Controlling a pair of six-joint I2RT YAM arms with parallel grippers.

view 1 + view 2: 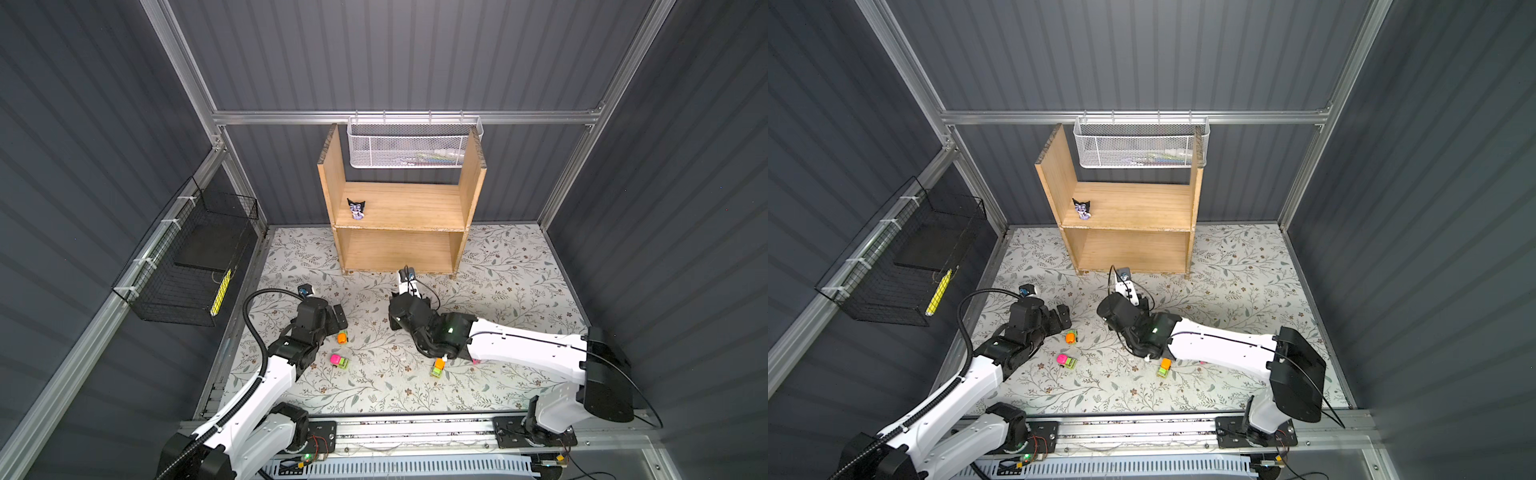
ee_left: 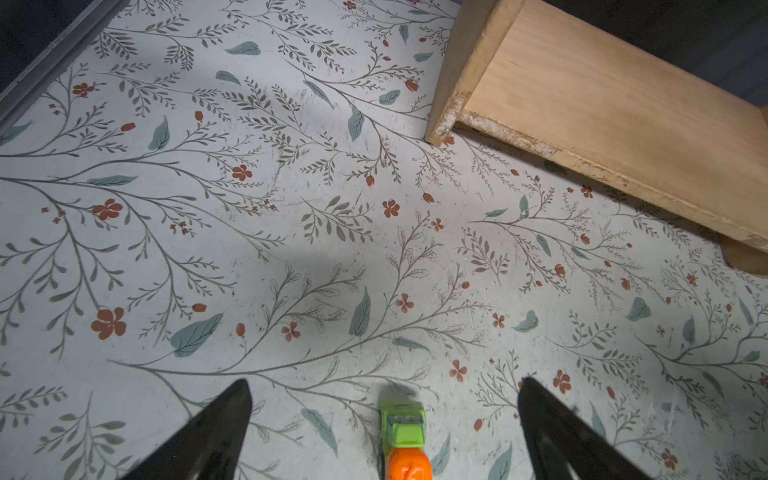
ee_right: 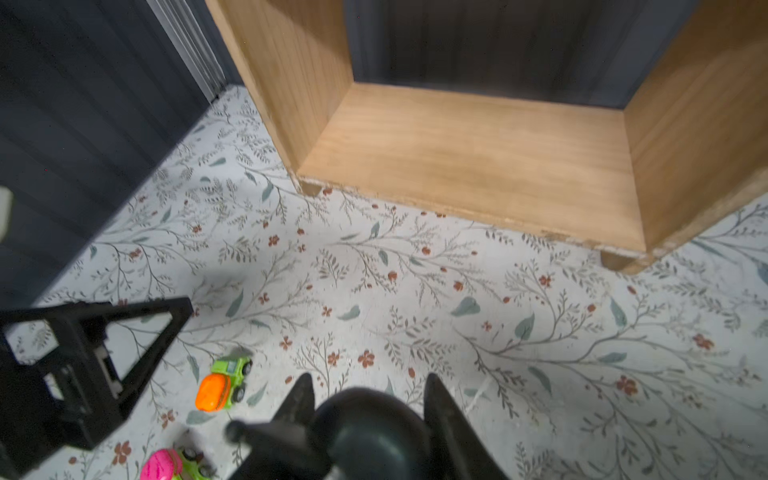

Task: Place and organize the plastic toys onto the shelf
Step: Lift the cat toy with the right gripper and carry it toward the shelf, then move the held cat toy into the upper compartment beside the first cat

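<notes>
Held figurine (image 3: 365,428): dark, rounded head with one pointed ear, blurred. It sits between the fingers of the right gripper (image 3: 370,395), which are narrow and pinch it at both sides. It hangs low over the bench (image 1: 498,291), in front of the shelf (image 3: 469,153) and facing its lower opening.

Step in hand, as I judge it: carrying this figurine to the shelf. Both tiers are open at the front. The next move calls for a lift and a reach forward, clearing the front edge of whichever board is chosen, then setting the toy down upright before letting go. It is small and top-heavy, so it is likely to topple.

Shelved figurine (image 1: 356,209): black and purple, upright on the shelf's upper tier, near the side panel on the left arm's side. The lower tier is bare.

Off the shelf, on the bench in front of it:
- Orange-and-green car (image 2: 403,440), lying between the wide-spread fingers of the left gripper (image 2: 385,384), not touched. Probably the next pick.
- Pink-and-green car (image 1: 340,360), just beyond that one from the shelf.
- Another orange-and-green car (image 1: 437,368), beside the right forearm.
</notes>
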